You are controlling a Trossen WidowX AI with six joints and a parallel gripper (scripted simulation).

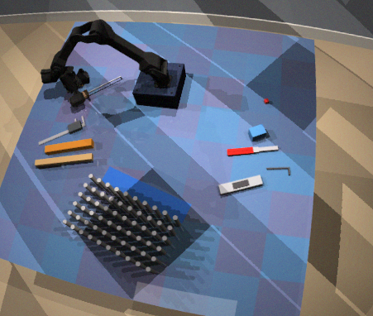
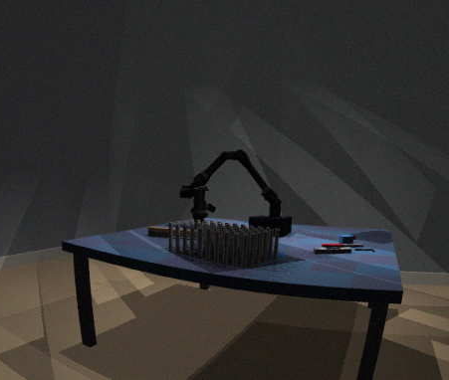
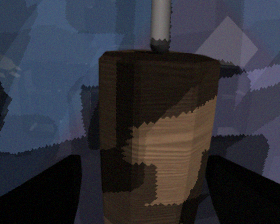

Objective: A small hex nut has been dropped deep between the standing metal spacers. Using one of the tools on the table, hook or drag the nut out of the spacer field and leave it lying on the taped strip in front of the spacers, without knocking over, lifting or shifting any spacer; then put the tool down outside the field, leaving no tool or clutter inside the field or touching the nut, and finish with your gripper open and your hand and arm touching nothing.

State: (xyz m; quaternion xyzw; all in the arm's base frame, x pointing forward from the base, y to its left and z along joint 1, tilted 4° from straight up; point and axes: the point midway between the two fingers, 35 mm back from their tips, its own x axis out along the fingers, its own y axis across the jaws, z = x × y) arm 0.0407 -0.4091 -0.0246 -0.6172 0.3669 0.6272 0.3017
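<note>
A tool with a faceted wooden handle (image 1: 86, 94) (image 3: 166, 125) and a thin metal shaft (image 1: 104, 86) (image 3: 160, 20) lies beside the robot base. My gripper (image 1: 77, 99) (image 2: 200, 219) (image 3: 145, 165) is low over the handle, part-open. Its fingers stand on either side of the handle, with a gap visible on the left in the wrist view; contact on the right is unclear. The standing metal spacers (image 1: 117, 189) (image 2: 178, 239) are upright in rows. The blue taped strip (image 1: 164, 199) lies along their side facing the base. The hex nut cannot be made out.
A caliper (image 1: 75, 126), an orange bar (image 1: 69, 146) and a tan bar (image 1: 64, 160) lie between my gripper and the spacers. At the right are a blue block (image 1: 257, 132), a red-handled tool (image 1: 241, 151), a hex key (image 1: 279, 168), a pale device (image 1: 227, 189) and a red cube (image 1: 266, 101).
</note>
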